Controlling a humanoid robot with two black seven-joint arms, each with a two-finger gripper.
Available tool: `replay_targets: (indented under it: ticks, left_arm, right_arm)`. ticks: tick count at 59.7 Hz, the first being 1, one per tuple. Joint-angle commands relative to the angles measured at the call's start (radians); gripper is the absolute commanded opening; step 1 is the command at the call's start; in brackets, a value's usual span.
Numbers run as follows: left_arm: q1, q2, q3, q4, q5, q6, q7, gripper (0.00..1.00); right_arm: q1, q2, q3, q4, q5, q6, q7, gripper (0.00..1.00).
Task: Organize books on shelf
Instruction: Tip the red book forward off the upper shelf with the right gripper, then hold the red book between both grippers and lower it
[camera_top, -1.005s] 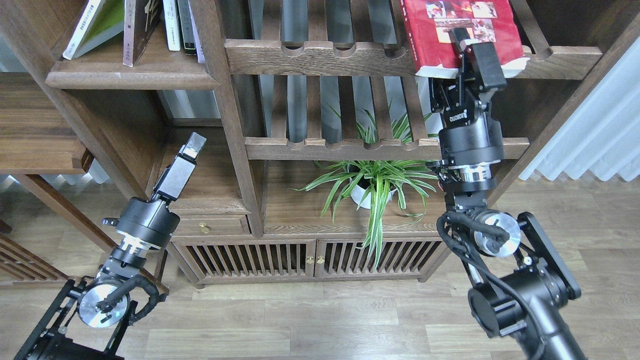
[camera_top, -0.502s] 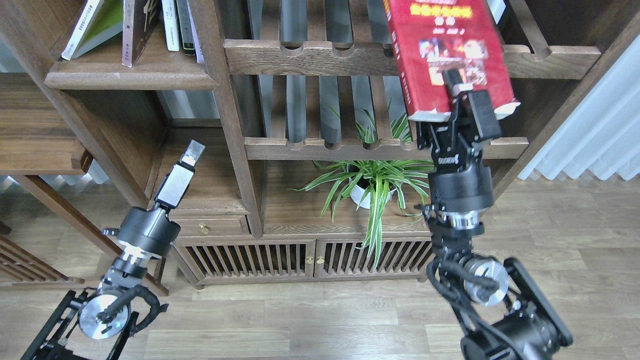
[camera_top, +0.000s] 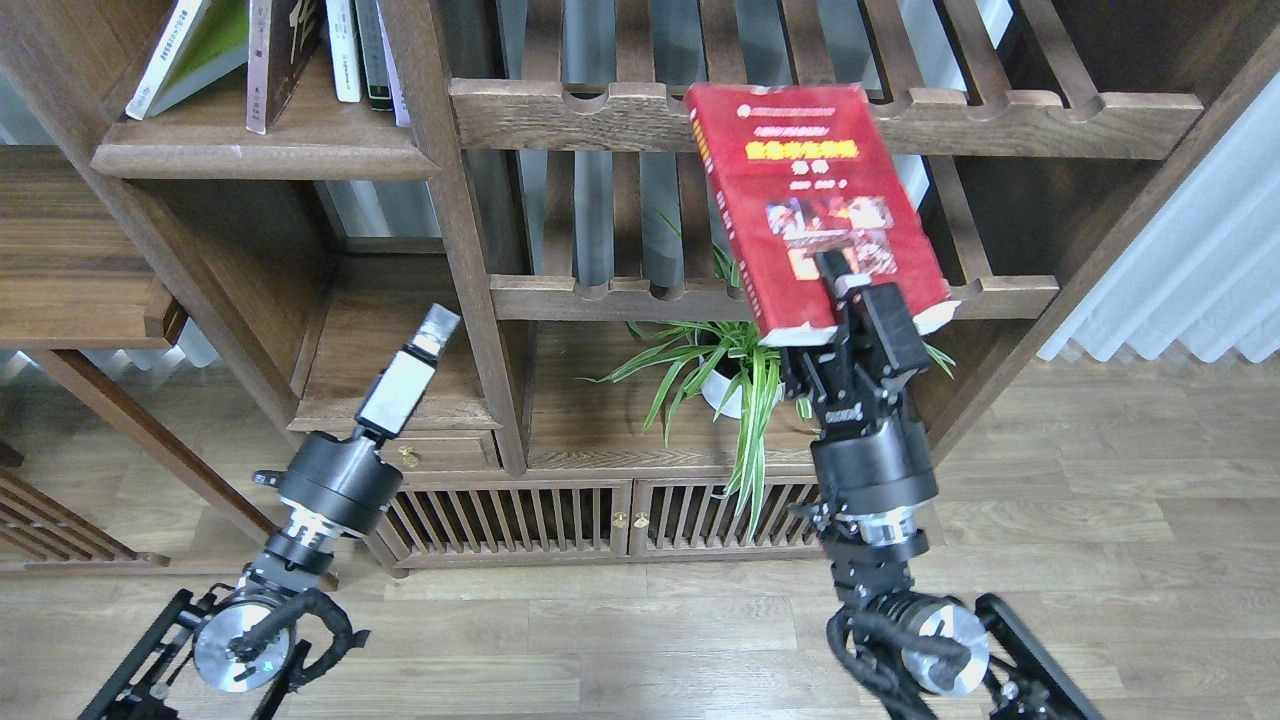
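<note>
Glossy red paper book (camera_top: 810, 190); matt dark-brown wooden shelf (camera_top: 265, 160); wood-plank floor (camera_top: 1100, 520).

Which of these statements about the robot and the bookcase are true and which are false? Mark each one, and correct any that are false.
1. The right gripper holds the red book by its lower edge. True.
2. The red book rests flat on the solid shelf. False: it is held up in front of the slatted racks.
3. The yellow-green and white book leans on the solid shelf at upper left. True.
4. The left gripper holds the maroon book. False: it holds nothing, and that book stands on the shelf.
5. The potted plant sits on the floor. False: it stands inside the bookcase.
</note>
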Motion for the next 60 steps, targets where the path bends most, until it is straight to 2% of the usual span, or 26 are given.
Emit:
replay_targets:
  ticks: [1,27,38,51,60]
  left_arm:
    - [0.005,0.000,0.068,0.000,-0.058,0.000,0.002,0.84]
    - [0.003,0.000,0.097,0.002,-0.172,0.000,0.002,0.86]
    - [0.012,0.000,0.097,0.002,-0.209,0.000,0.002,0.86]
    - [0.048,0.000,0.139,0.002,-0.221,0.000,0.004,0.87]
    - [0.068,0.000,0.180,0.002,-0.222,0.000,0.005,0.87]
  right_arm:
    - [-0.015,0.000,-0.006,-0.038,-0.008,0.000,-0.027,0.06]
    - [-0.044,-0.003,-0.068,-0.119,-0.019,0.000,-0.051,0.07]
    - [-0.073,-0.006,-0.088,-0.150,-0.045,0.000,-0.096,0.07]
    - [-0.076,-0.005,-0.105,-0.156,-0.048,0.000,-0.120,0.07]
    - [-0.078,-0.005,-0.134,-0.158,-0.066,0.000,-0.169,0.07]
